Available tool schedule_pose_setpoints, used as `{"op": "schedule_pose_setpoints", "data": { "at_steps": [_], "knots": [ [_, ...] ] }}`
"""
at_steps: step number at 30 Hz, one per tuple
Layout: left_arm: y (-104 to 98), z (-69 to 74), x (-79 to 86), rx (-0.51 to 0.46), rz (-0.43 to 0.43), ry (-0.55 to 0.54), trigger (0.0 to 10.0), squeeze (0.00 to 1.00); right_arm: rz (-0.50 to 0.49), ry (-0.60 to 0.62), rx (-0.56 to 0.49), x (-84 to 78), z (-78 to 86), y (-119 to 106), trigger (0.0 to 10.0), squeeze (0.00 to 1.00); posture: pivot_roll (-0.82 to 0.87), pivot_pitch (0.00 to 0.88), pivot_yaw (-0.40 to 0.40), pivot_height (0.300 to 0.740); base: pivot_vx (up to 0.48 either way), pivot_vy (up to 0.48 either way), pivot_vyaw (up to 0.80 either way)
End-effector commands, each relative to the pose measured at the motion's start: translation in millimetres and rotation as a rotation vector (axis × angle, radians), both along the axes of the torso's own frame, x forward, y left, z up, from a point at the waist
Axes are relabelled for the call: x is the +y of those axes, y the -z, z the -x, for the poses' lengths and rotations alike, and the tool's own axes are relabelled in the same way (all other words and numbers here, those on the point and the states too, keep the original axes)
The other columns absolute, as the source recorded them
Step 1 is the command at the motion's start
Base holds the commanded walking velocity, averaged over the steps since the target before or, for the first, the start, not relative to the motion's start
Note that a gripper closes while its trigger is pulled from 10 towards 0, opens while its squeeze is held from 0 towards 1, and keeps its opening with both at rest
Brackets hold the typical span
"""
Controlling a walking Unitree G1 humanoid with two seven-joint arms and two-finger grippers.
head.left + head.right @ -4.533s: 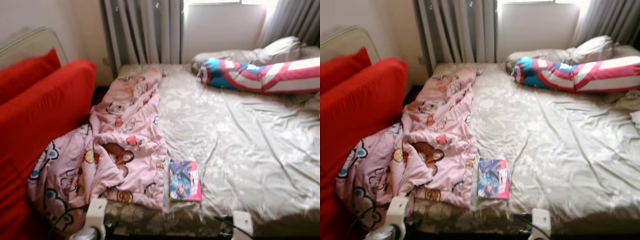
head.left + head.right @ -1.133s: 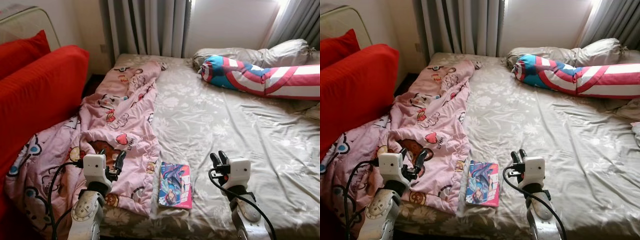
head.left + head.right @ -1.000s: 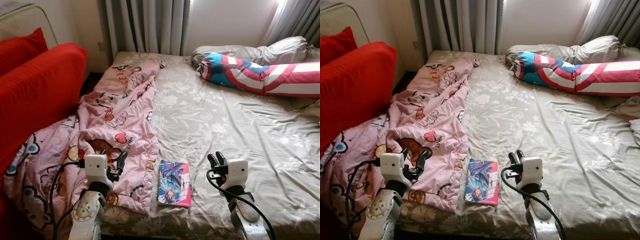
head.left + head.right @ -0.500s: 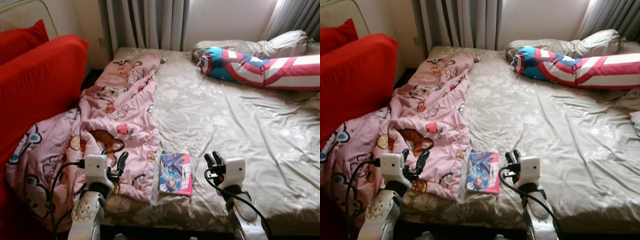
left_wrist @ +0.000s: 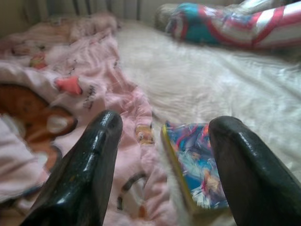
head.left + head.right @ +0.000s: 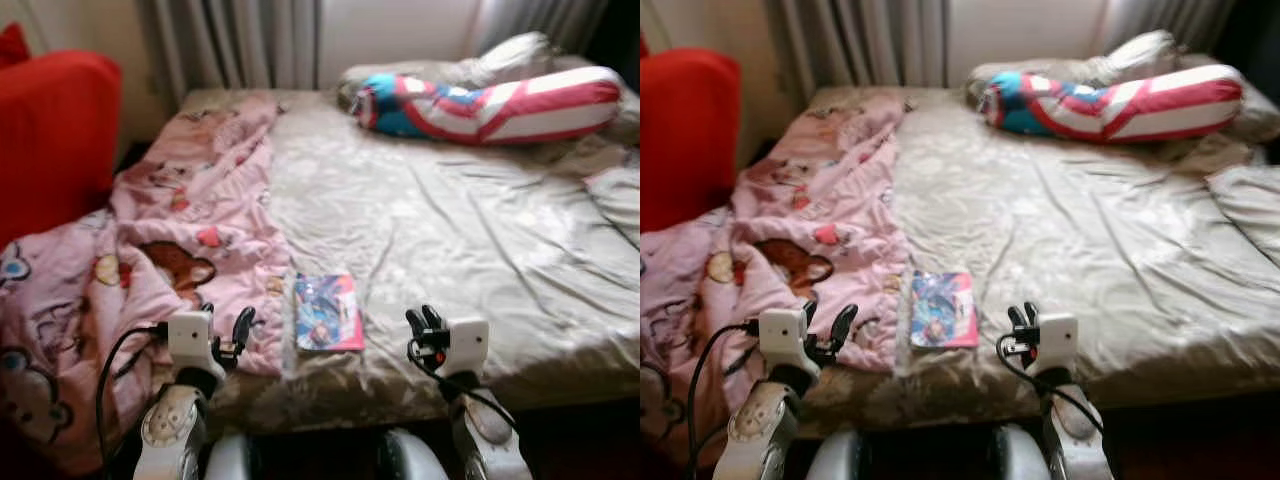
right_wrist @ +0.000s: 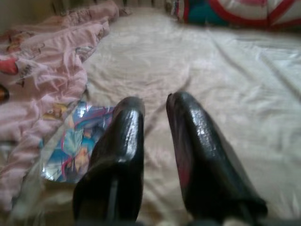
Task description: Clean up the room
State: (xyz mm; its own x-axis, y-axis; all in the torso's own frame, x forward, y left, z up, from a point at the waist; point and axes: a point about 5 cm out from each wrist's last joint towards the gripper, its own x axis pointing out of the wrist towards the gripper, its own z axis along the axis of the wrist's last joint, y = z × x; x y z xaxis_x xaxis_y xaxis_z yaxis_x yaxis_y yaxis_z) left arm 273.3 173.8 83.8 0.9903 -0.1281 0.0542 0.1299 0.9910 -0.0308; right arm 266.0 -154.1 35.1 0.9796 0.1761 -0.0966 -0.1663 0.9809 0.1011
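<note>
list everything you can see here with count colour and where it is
bed: 1, grey-beige floral sheet, wrinkled, across the middle
blanket: 1, pink with cartoon bears, heaped along the bed's left side and hanging over the near edge
book: 1, blue and pink cover, flat near the bed's front edge, beside the blanket
bolster pillow: 1, red, white and blue, at the far end of the bed
pillow: 1, grey, behind the bolster
sofa: 1, red, left of the bed
curtains: grey, on the far wall
left gripper: 1, black fingers open, over the blanket's near edge
right gripper: 1, black fingers close together, over the sheet right of the book
</note>
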Motion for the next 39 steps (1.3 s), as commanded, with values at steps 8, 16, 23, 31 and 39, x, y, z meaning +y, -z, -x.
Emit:
{"op": "schedule_pose_setpoints", "data": {
  "at_steps": [8, 16, 23, 31, 39],
  "knots": [
    [10, 5.2, 2.5, 0.058, 0.001, -0.012, 10.0, 0.00, 0.002, -0.027, -0.012, 4.1, -5.0, -4, 10.0, 0.00, -0.07, 0.056, -0.047, 0.610, 0.000, 0.000, 0.00],
    [9, 4.9, 0.8, 0.062, 0.010, -0.005, 10.0, 0.00, 0.021, -0.062, -0.024, 5.8, -4.4, -5, 10.0, 0.00, -0.07, 0.059, -0.047, 0.610, 0.064, 0.000, 0.56],
    [9, 5.0, 0.4, 0.065, 0.014, 0.000, 10.0, 0.00, 0.002, -0.051, -0.011, 6.3, -3.9, -3, 10.0, 0.00, -0.07, 0.062, -0.046, 0.610, 0.288, 0.000, 0.34],
    [10, 5.6, -0.2, 0.066, 0.014, 0.005, 10.0, 0.00, 0.007, -0.038, -0.001, 4.1, -4.3, -1, 10.0, 0.00, -0.07, 0.065, -0.046, 0.610, 0.300, 0.000, 0.00],
    [10, 6.1, -0.5, 0.067, 0.012, 0.011, 10.0, 0.00, -0.013, 0.117, 0.066, -11.6, -7.1, 6, 10.0, 0.00, -0.07, 0.068, -0.044, 0.610, 0.307, 0.000, 0.00]
  ]
}}
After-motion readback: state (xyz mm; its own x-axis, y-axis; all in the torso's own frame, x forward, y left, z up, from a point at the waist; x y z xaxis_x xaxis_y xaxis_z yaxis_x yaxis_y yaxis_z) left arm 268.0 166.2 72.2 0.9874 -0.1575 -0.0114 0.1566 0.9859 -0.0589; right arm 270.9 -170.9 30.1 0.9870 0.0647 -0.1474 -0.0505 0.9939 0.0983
